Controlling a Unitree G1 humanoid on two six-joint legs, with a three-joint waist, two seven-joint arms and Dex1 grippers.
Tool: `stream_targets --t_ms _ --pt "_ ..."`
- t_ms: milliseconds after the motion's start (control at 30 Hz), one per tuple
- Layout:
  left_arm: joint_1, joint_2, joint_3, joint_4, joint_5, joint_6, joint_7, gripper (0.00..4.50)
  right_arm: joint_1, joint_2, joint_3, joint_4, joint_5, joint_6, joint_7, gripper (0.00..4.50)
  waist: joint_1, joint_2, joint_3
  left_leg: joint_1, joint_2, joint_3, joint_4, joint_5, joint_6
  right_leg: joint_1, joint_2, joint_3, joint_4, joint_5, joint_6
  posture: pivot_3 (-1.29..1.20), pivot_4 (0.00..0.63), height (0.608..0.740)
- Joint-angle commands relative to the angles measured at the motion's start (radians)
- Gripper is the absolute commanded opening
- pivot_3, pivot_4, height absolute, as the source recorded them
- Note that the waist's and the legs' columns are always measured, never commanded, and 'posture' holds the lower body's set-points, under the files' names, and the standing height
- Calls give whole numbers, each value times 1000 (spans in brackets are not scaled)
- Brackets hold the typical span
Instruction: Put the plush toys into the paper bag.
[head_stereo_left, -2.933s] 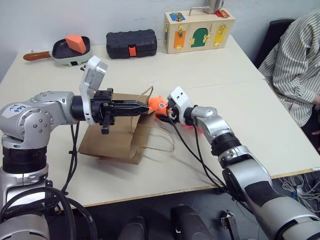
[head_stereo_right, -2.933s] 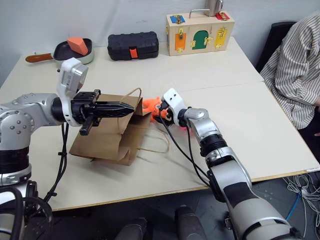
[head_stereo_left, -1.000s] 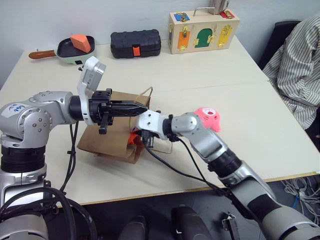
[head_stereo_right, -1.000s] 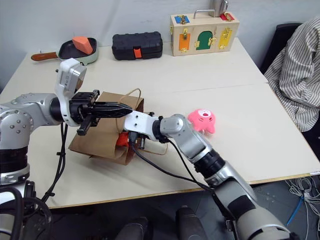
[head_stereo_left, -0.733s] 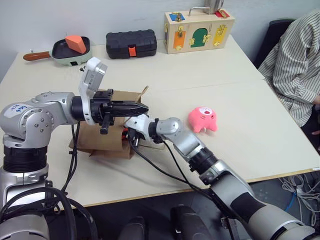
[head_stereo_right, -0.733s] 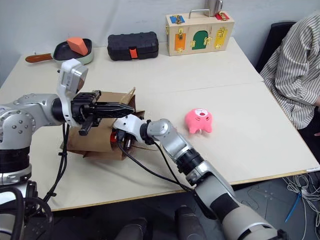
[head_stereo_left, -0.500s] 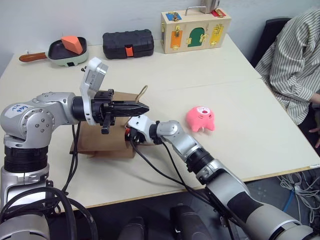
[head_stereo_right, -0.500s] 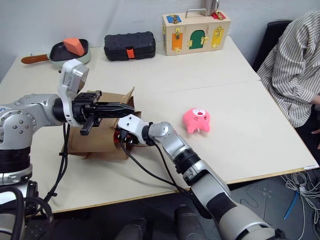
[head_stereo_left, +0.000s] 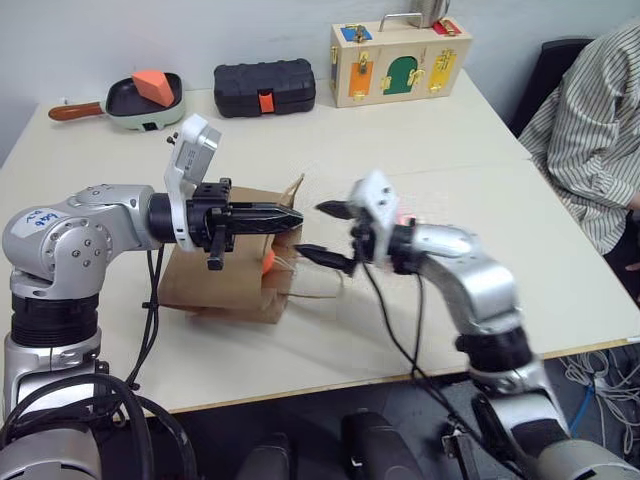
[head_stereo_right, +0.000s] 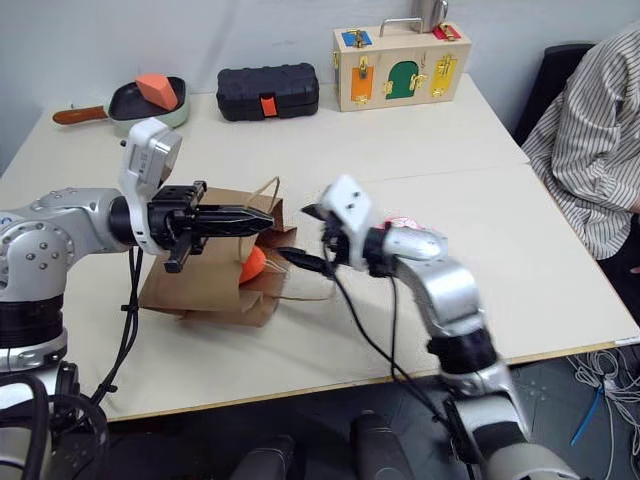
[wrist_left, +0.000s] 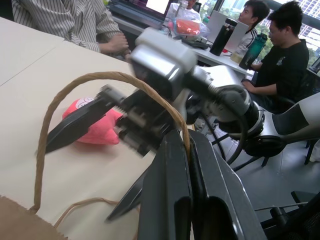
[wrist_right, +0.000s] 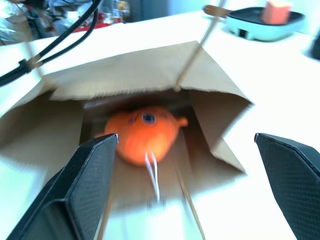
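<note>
Paper bag (head_stereo_left: 225, 280): lying on its side, mouth facing right; upper handle pinched by clenched left gripper (head_stereo_left: 285, 217). Orange fish toy (wrist_right: 145, 132): inside the bag mouth. Right gripper (head_stereo_left: 330, 233): jaws spread, empty, just right of the mouth. Pink pig toy (wrist_left: 97, 127): on the table right of these jaws, behind the wrist; right arm nearer.

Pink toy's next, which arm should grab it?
Right. The right gripper is open and empty beside the pink plush; the left gripper is shut on the paper bag handle, holding it open.
</note>
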Motion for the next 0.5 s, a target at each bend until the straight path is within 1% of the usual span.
stream_targets --t_ms 33,133,233,400,500 --pt "1 5 29 -31 -29 3 0 0 64 -56 -102 -94 -5 36 -94 4483 3 0 0 0 0 1 0 0 0 0 0 1 0 0 0 0 150 740" --pt "4 3 29 -33 -30 5 2 0 108 -88 -186 -87 -16 57 -177 4483 10 0 0 0 0 2 -1 0 0 0 0 2 -1 0 0 0 150 740" --pt "5 1 28 -29 -29 5 2 0 158 -124 -221 -54 -43 47 -228 4483 24 0 0 0 0 2 0 0 0 0 0 2 -1 0 0 0 150 740" --pt "4 0 25 -29 -27 1 1 0 179 -123 -187 86 -82 -44 -263 4483 27 0 0 0 0 3 0 0 0 0 0 3 -2 0 0 0 150 740" --pt "3 0 22 -27 -23 -4 -2 0 152 -90 -173 184 -80 -81 -278 4483 25 0 0 0 0 3 0 0 0 0 0 3 -1 0 0 0 150 740"
